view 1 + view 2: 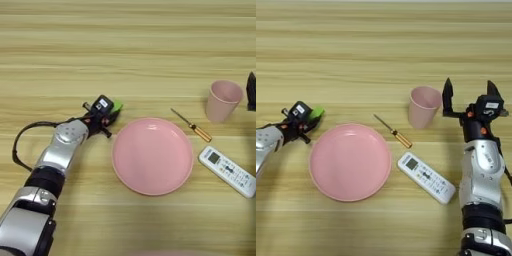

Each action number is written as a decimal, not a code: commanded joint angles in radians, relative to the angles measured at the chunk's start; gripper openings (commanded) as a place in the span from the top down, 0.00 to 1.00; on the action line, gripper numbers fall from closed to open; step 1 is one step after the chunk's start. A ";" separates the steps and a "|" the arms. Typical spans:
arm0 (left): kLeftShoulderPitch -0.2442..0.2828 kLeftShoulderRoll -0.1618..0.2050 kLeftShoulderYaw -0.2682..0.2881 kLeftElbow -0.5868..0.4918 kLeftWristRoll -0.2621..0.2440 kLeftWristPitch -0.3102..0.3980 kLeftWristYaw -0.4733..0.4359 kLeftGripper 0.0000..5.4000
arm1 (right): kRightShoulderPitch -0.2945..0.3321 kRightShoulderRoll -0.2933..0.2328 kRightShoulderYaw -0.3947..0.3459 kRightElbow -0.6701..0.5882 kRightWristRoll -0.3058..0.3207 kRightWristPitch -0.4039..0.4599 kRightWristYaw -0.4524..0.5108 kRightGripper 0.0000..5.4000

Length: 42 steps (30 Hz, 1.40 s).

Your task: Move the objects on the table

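Your left tool (111,112) is closed on the green block (117,106), low over the counter (125,50) just left of the plate (152,155). Keep the grip square and lift before you carry it. Your right tool (468,95) stands wide open, empty, just right of the cup (423,106). The screwdriver (391,131) lies between cup and plate, and the remote right of the plate; pass clear of them.
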 commanded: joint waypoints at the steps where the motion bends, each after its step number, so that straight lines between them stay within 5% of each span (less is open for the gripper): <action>1: 0.010 0.008 -0.017 -0.006 0.019 0.015 -0.005 0.75 | -0.017 -0.003 -0.002 0.011 0.003 -0.005 0.005 0.00; 11: 0.010 0.004 -0.021 -0.004 0.019 0.011 -0.013 0.74 | -0.020 -0.006 -0.003 0.019 0.004 -0.006 0.008 0.00; 25: 0.018 0.001 -0.016 -0.039 0.010 -0.007 -0.023 0.50 | -0.024 -0.006 -0.006 0.031 0.003 -0.012 0.012 0.00; 42: 0.069 0.018 -0.003 -0.370 -0.068 0.077 -0.103 0.20 | -0.025 -0.003 -0.003 0.033 0.001 -0.012 0.010 0.00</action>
